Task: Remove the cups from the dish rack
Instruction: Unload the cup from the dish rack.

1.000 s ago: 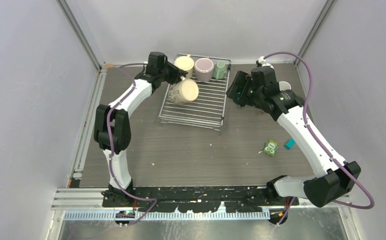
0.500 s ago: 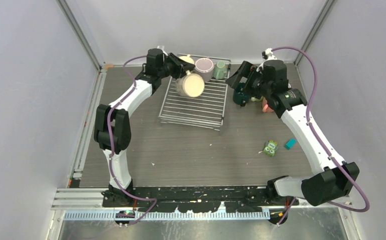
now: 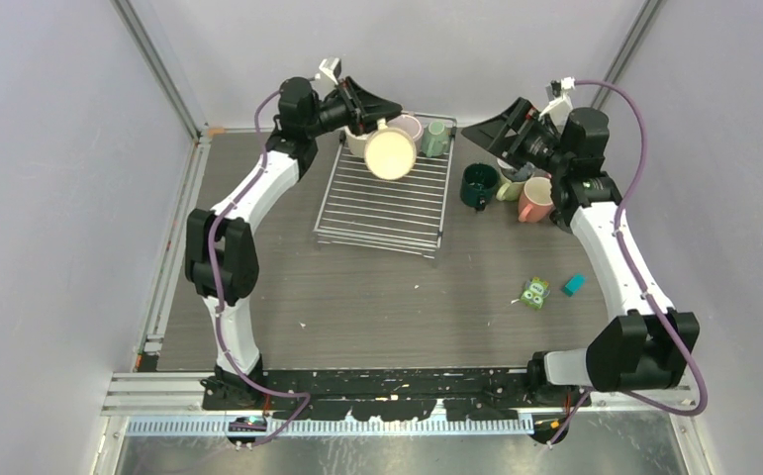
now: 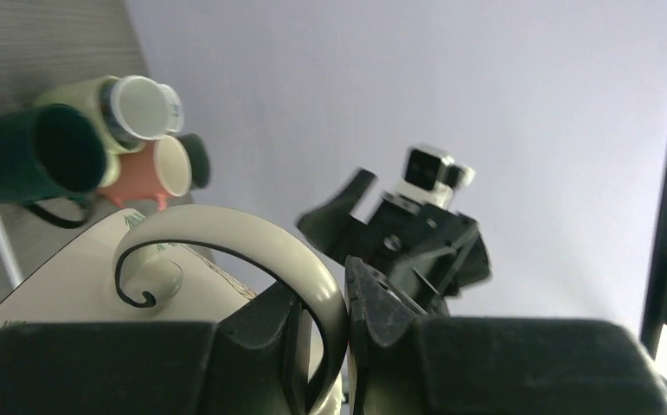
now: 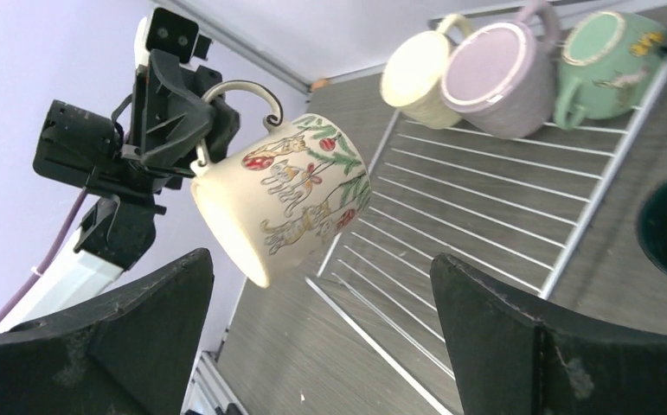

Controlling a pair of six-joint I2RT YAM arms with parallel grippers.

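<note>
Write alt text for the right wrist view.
The left gripper holds a cat-patterned mug by its handle, above the dish rack. A cream mug, mauve mug and green mug sit at the rack's far end; the right gripper's open jaws frame the foreground.

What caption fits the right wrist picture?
Left gripper holds a cat-painted cream mug by its handle above the dish rack.

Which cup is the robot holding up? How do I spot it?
Find the silver dish rack at the back of the table. Above its far left part, the left gripper holds a cream mug by its curly handle. Unlike the mugs on the rack, it hangs tilted, with cats and green branches painted on it.
</note>
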